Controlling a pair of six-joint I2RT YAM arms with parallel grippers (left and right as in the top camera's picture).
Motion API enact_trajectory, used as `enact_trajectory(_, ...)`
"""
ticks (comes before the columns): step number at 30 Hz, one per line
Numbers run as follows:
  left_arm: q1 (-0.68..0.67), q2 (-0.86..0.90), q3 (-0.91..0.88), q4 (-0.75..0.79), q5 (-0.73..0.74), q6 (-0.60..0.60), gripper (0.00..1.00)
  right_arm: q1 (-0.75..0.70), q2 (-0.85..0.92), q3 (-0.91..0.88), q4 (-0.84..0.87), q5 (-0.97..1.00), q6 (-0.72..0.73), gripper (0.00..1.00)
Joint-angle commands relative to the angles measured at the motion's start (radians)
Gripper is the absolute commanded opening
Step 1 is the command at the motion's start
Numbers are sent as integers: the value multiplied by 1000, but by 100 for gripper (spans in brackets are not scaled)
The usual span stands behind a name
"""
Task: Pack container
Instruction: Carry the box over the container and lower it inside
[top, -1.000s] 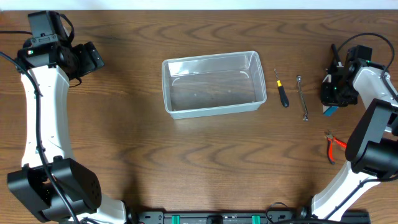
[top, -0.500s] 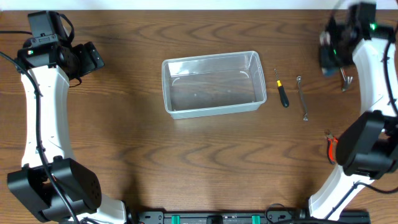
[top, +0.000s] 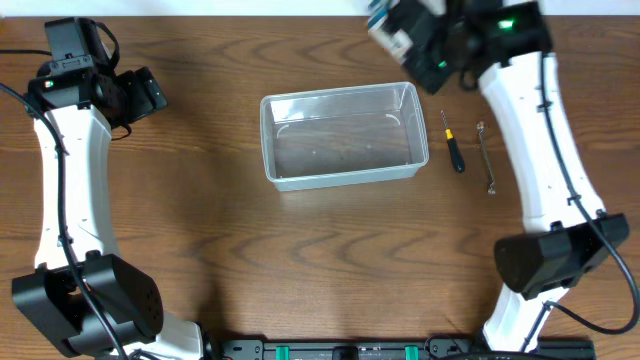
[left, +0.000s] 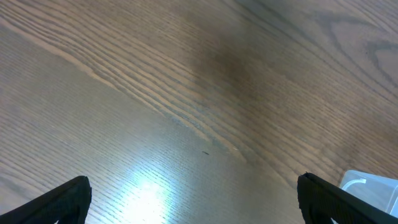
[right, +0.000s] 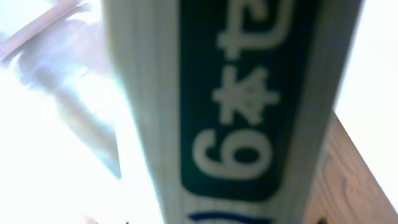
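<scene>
Overhead, the right claw (top: 398, 32) hangs at the far edge of the table (top: 300, 260), smeared by motion blur. A small blue-and-white box (top: 383, 20) sits at its tip, and the blur hides where the fingers meet it. The container (top: 340, 135) stands on the table just to the near side of this claw and slightly to its left. It is upright, with nothing to be seen inside. Nearer the robot than the claw, and a little to its right, lie a screwdriver (top: 453, 147) and a slim wrench (top: 487, 160). They are parallel but apart, and the wrench lies close beside the arm's white link. The left claw (top: 152, 92) is a dark mass well to the left of the container, and its jaws cannot be made out from above.

In the left wrist view, only the two black fingertips (left: 62, 198) show, cut off at the bottom corners. They stand wide apart with bare wood between them. One rounded corner of the container (left: 372, 186) peeks in at the lower right, past the right-hand tip.

In the right wrist view, the box (right: 236, 106) fills the middle of the frame, out of focus, its white face bearing a dark label with printed characters. The fingers are hidden behind it, yet the box rides with the claw, clamped in it. The pale, glassy blur at upper left cannot be identified. A sliver of wood shows at lower right.
</scene>
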Motion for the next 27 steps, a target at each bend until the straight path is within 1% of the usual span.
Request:
enact_trajectory(1,3,5,5,-3,-11,-10,98,56,-1,9,-30,-13,-155,4)
enact_trajectory(8,3,5,5,-3,-10,-10,98,140,7,-68,-57,-13,-286,4)
enact_trajectory(14,3,5,5,-3,-11,-10,98,174,10,-208,-23,-50,-390,3)
enact_trajectory(18,3,5,5,-3,-11,-10,98,176,10,-332,61,-50,-397,2)
enact_trajectory(27,3,5,5,-3,-11,-10,98,175,10,-521,220,-50,-396,2)
